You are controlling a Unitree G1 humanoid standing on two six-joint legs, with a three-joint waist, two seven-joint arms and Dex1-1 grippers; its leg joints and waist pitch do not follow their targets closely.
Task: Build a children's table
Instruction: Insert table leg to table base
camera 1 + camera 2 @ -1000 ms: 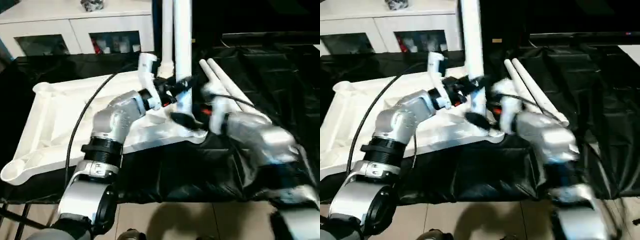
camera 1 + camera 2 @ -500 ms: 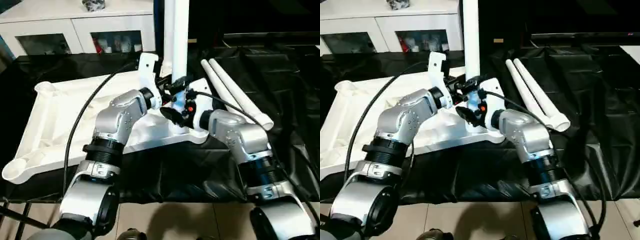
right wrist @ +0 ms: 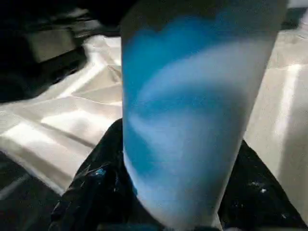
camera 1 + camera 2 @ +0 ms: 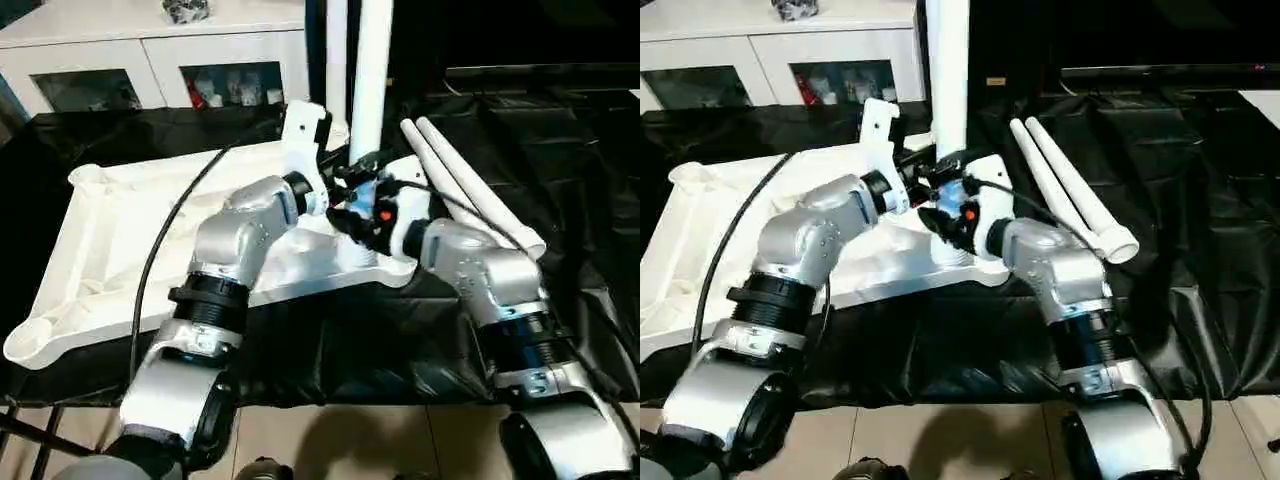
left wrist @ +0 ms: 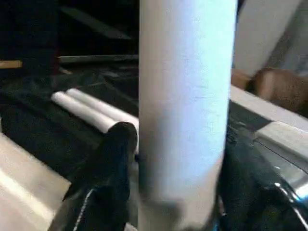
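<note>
The white tabletop (image 4: 110,240) lies upside down on black cloth, ribs up. One white leg (image 4: 371,80) stands upright at its near right corner socket, leaning slightly right. My left gripper (image 4: 347,178) is partly open around this leg from the left; black fingers (image 5: 113,163) flank the leg (image 5: 187,110) in the left wrist view. My right gripper (image 4: 362,215) is shut on the same leg just below, from the right; the leg (image 3: 192,120) sits between its fingers (image 3: 94,192) in the right wrist view. A second leg (image 4: 335,60) stands upright behind.
Two more legs (image 4: 470,190) lie side by side on the black cloth (image 4: 560,150) to the right of the tabletop. A white cabinet with glass doors (image 4: 150,50) stands behind. Tiled floor (image 4: 350,440) shows at the near edge.
My right arm swung in from the right and its gripper closed around the upright leg below my left gripper. The leg's top has tipped slightly right.
</note>
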